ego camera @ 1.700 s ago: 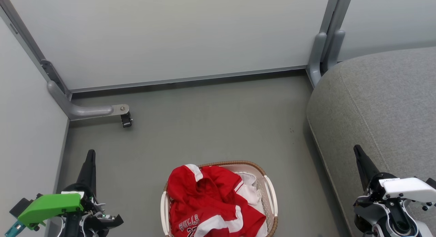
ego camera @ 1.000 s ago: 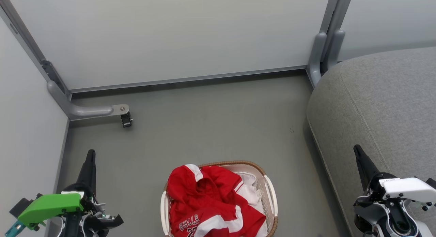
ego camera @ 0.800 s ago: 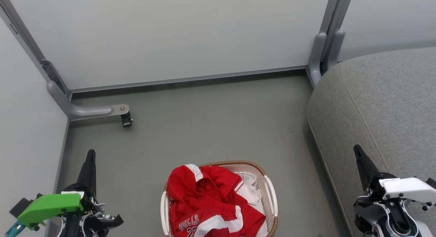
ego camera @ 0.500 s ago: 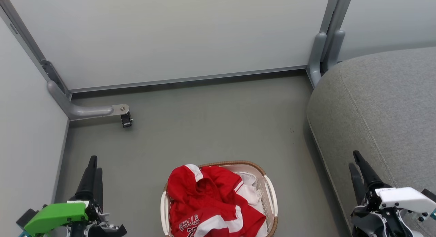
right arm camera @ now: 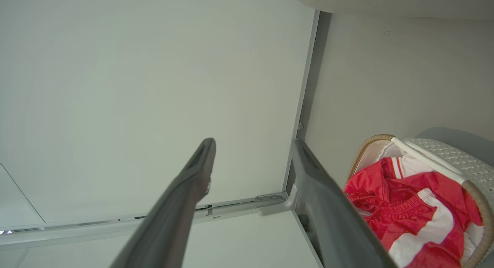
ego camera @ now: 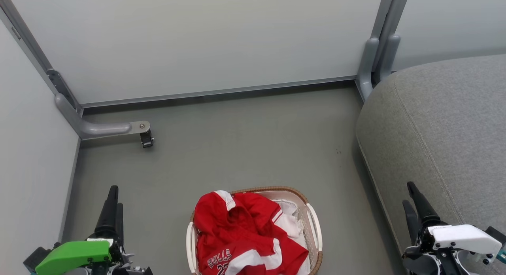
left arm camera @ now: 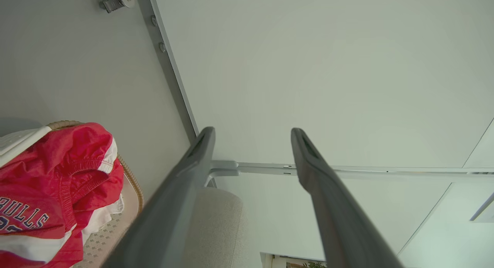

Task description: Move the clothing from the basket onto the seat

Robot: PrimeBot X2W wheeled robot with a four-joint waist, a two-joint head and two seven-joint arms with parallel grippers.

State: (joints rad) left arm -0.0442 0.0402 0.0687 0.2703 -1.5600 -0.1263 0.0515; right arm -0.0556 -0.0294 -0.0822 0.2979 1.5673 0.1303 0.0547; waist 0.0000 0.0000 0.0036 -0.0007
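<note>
Wrist views show left gripper (left arm camera: pixel 251 130) and right gripper (right arm camera: pixel 252 141) spread wide.

Bright, even, soft light; a faint shadow hugs the sofa (ego camera: pixel 435 120) at right. Wrist views warp slightly at the edges, and the close dark fingers (left arm camera: pixel 332 214) blur.

Clothing (ego camera: pixel 241 235): red cloth, thin, slight sheen; white trim and white garment matt. Basket (ego camera: pixel 315 225): white plastic, smooth, perforated wall; rim brown woven fibre, rough. Seat (ego camera: pixel 442 120): grey upholstery fabric, coarse weave, matt, stitched seam. Floor (ego camera: pixel 245 148): grey, smooth, matt. Wall panels (ego camera: pixel 197 41): pale, smooth, faint sheen. Frame bracket (ego camera: pixel 99 128): grey metal, satin.
</note>
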